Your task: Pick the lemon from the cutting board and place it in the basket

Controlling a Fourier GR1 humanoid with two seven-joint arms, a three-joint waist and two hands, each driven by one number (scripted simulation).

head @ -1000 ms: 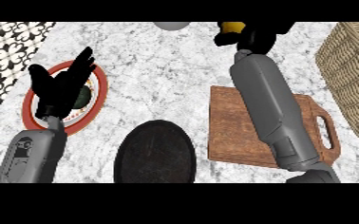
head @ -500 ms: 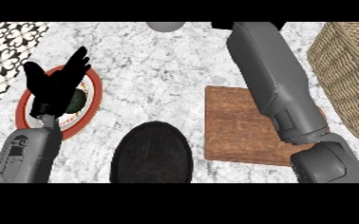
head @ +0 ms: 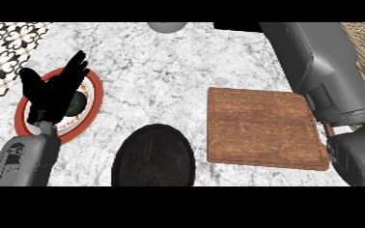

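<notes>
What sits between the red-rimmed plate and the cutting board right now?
In the head view, bare marble counter separates the plate from the board; lower down, a dark round plate lies in that gap.

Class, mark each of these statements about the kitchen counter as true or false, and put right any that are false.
1. The cutting board has a lemon lying on it. False: its top shows bare, and no lemon is in view.
2. The left hand shows over the red-rimmed plate. True.
3. The dark round pan sits to the right of the cutting board. False: it sits to its left.
4. The right hand is out of view; only the grey right forearm shows. True.
5. The left hand's fingers are straight. True.
</notes>
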